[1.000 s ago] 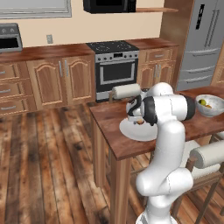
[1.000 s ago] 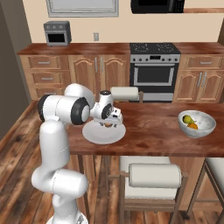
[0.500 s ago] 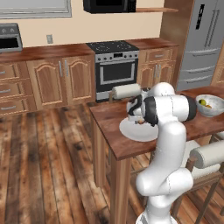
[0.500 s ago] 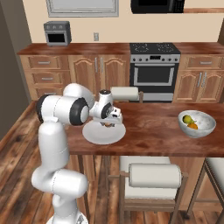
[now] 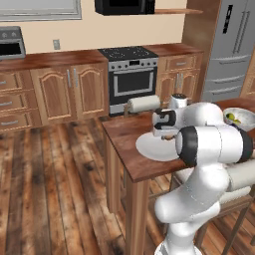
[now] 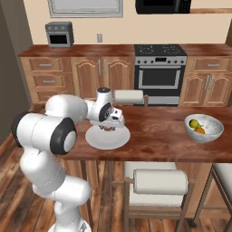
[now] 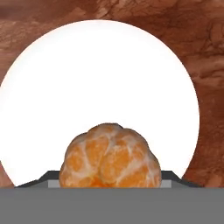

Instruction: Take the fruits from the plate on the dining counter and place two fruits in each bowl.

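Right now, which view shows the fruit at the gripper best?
The hand view: the peeled orange fruit sits large and unblocked over the plate, segments clear. In the right base view it is a small brownish speck under the gripper. In the left base view I cannot make it out behind the arm.

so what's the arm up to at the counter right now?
The white arm's gripper is down over the flat round pale plate on the dark reddish-brown wooden dining counter, jaws closed on a peeled tan-orange fruit. One deep pale bowl further along the counter already holds a yellow-green pear and an orange fruit.
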